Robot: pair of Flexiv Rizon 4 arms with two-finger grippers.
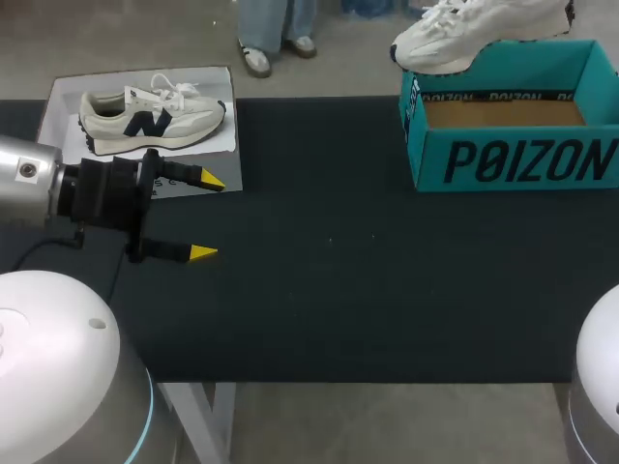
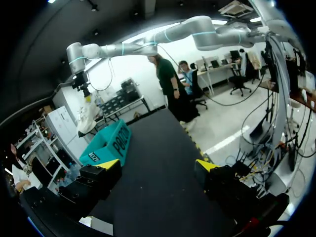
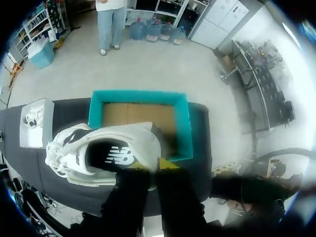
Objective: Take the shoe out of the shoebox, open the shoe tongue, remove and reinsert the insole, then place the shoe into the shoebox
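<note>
Shoe (image 1: 484,34) held above the box (image 1: 513,159)
Right fingers (image 3: 170,165) pinch only the heel; it may slip. Left fingers (image 1: 201,253) spread.

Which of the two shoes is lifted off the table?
The white shoe in the right gripper, above the teal shoebox; the cream shoe lies in an open white-and-grey shoebox.
</note>
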